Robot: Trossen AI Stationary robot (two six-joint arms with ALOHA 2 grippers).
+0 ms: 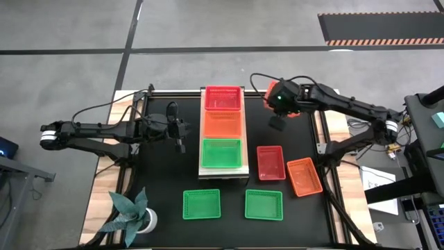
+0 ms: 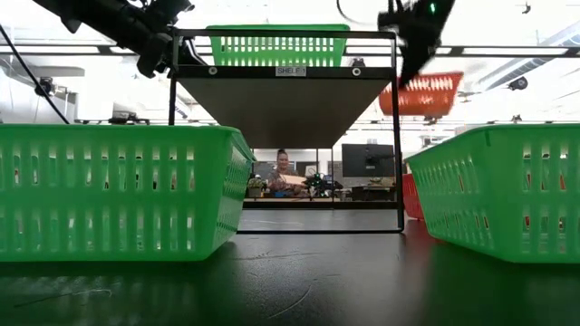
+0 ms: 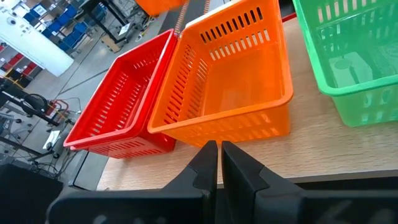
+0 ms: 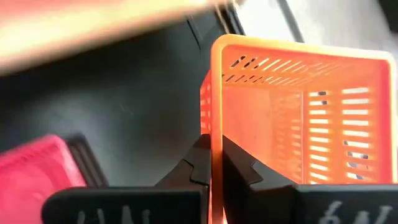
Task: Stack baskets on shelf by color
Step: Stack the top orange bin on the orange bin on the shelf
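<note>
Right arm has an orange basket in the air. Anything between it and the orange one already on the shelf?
Nothing visible blocks it. The right gripper holds the orange basket by its rim, lifted beside the shelf. The orange basket on the shelf sits open-topped between the red and green ones. The left gripper waits on the shelf's other side.

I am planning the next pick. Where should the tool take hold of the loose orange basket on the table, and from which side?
Probably from above, by one long rim wall of the orange basket. It lies open side up and tilted beside the red basket, so the outer wall, away from the red one, looks freest. The right tool already pinches another orange basket's rim likewise.
</note>
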